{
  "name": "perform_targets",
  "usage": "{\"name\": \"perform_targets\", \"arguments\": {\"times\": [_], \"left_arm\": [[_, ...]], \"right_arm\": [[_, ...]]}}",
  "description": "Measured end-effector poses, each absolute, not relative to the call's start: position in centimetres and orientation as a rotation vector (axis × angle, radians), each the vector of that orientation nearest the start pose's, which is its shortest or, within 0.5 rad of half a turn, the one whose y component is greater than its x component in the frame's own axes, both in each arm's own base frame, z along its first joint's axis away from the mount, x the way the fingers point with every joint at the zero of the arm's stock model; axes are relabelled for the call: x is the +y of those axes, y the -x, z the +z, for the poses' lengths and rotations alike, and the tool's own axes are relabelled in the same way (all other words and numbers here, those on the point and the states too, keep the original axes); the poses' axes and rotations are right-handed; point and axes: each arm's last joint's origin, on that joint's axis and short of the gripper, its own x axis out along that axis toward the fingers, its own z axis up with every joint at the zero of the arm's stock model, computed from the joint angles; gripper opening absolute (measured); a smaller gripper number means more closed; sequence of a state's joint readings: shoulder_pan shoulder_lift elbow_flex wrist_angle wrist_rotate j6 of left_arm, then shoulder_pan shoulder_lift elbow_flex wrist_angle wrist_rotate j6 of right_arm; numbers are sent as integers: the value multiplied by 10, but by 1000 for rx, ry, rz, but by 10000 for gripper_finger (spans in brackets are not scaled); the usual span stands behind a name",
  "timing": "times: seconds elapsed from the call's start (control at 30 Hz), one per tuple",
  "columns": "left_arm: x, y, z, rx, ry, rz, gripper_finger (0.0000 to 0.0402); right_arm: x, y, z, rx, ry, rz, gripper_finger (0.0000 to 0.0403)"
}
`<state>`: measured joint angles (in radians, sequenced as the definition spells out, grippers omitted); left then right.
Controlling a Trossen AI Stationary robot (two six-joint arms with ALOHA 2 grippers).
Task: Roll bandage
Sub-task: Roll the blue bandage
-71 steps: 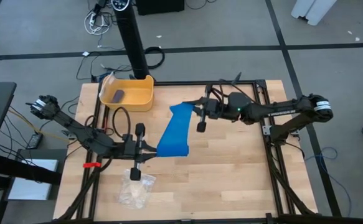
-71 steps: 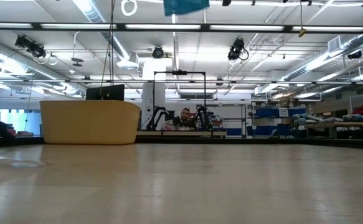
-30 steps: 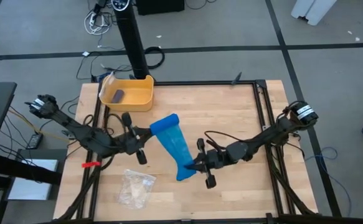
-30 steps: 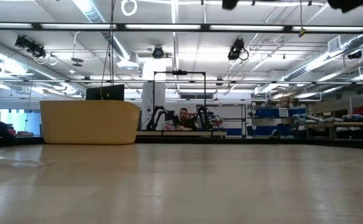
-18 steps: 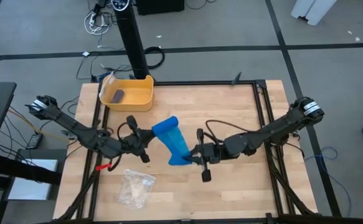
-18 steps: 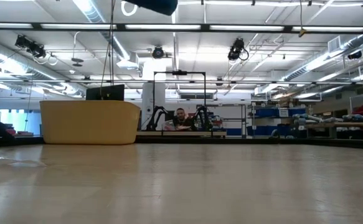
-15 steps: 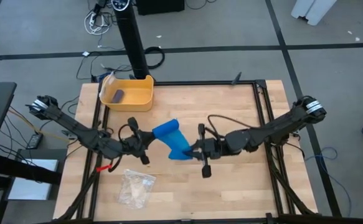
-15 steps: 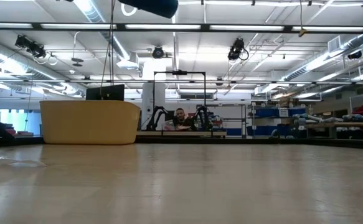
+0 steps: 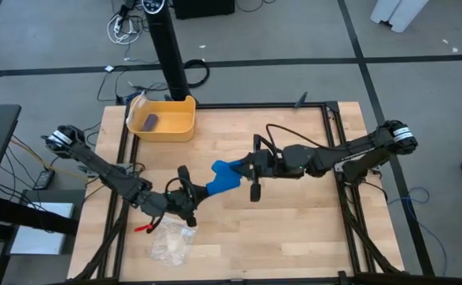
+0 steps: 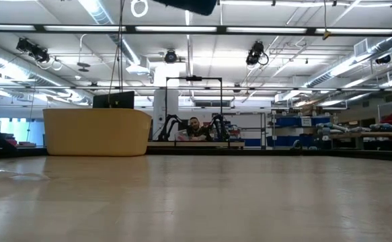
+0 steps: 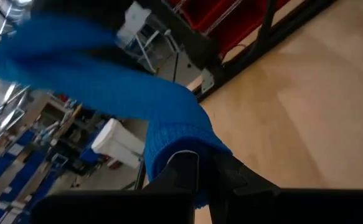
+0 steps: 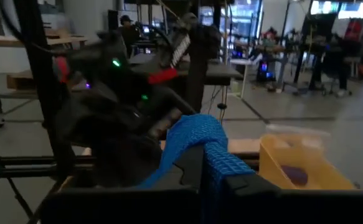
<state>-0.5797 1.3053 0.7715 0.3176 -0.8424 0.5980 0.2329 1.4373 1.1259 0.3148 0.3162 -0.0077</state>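
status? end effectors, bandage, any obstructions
Both end effectors, left and right, shut on bandage, held between them above the table. Plastic bag lies near the left arm, not touching the bandage.

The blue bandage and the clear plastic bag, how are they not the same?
The bandage is bright blue cloth; the plastic bag is clear and crinkly. The bandage hangs pinched between the left gripper and right gripper; the bag lies untouched on the table. Both look soft.

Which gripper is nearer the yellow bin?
The right gripper, gripping the bandage at mid-table. The left gripper holds the other end nearer the front edge, by the plastic bag, farther from the bin.
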Motion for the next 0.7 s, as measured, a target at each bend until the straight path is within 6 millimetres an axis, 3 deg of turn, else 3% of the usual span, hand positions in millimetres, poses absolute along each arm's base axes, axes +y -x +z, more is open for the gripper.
{"name": "perform_targets", "arguments": {"times": [0.23,0.47,0.7], "left_arm": [[-144,-247,282,178,-676,141,19],[-147,-247,283,158,-530,101,19],[-148,-247,280,168,-420,58,19]], "right_arm": [[62,-326,343,42,-54,-98,70],[62,-326,340,66,-84,-99,146],[62,-325,330,172,-58,-102,173]]}}
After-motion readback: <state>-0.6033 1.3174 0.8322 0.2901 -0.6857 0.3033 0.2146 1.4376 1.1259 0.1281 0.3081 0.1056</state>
